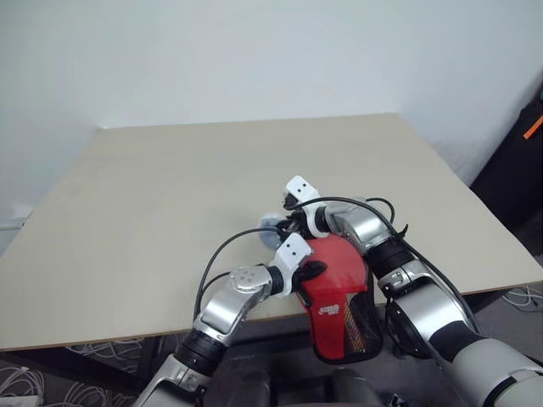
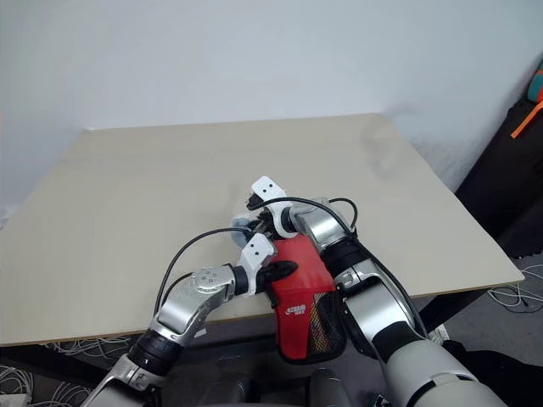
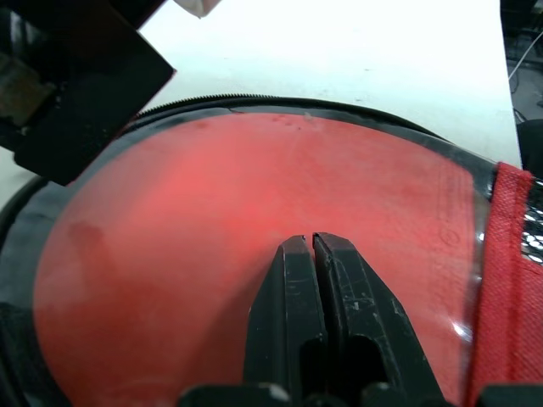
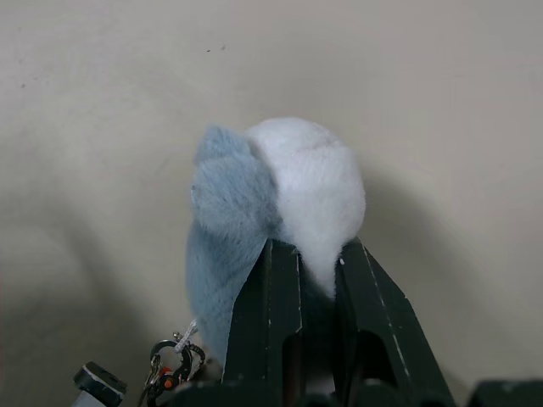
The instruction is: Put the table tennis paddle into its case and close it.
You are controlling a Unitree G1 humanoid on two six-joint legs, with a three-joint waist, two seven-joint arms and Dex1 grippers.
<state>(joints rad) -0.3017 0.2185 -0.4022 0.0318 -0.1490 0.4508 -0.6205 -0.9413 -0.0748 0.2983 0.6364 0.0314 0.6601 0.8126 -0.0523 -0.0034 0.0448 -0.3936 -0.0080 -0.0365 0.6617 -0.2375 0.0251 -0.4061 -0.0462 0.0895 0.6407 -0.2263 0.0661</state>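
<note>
Sticking out over the near edge of the tabletop: the case, clear side up, with the red table tennis paddle already inside. Pressed on that clear side, the left gripper, fingers squeezed together with nothing between them, likely to pin the case flat. Just past it, the right gripper pinching a fluffy grey and white charm, probably the zip pull, ready for tugging shut. Beyond, bare tabletop to the far edge.

Paddle handle obscured inside case
</note>
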